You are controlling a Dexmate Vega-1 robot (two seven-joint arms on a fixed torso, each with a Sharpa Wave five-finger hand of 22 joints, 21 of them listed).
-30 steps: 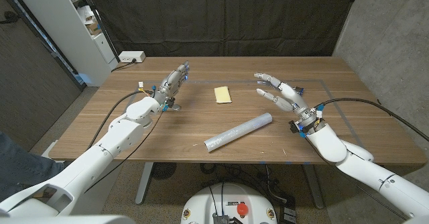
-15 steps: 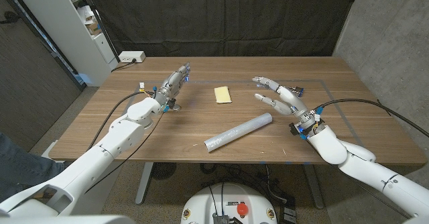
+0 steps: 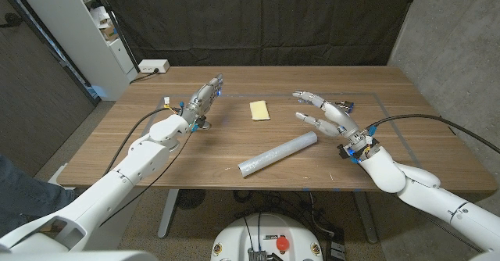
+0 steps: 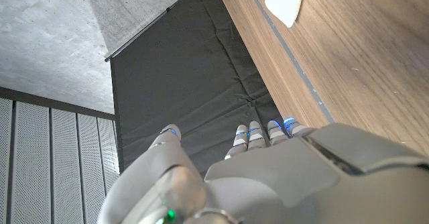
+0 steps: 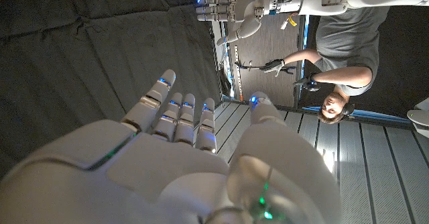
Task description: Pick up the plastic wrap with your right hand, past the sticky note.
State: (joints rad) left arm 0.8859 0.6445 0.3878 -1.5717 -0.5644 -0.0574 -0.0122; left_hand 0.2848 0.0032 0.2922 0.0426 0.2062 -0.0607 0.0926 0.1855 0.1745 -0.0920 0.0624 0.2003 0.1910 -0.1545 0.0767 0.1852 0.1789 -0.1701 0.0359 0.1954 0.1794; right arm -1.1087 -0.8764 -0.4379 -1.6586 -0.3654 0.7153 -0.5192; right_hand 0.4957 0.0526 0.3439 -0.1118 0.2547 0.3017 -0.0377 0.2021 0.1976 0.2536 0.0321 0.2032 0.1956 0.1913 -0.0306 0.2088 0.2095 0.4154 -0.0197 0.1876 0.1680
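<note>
A grey roll of plastic wrap (image 3: 279,154) lies slanted on the wooden table (image 3: 234,148) near its front middle. A yellow sticky note (image 3: 258,109) lies beyond it, further back; its pale pad (image 4: 285,1) also shows in the left wrist view. My right hand (image 3: 328,114) hovers open just right of the roll's far end, fingers spread and pointing toward the note, holding nothing. In the right wrist view its fingers (image 5: 177,117) are straight. My left hand (image 3: 201,99) is raised at the table's back left, fingers straight and empty.
A white power strip (image 3: 152,66) lies on the table's back left corner. White shelving (image 3: 109,34) stands left of the table and a black curtain (image 3: 258,19) hangs behind it. A person (image 5: 335,56) with controllers appears in the right wrist view.
My right hand has drifted slightly left toward the roll's far end. My left hand has barely moved. The roll and note have not moved.
</note>
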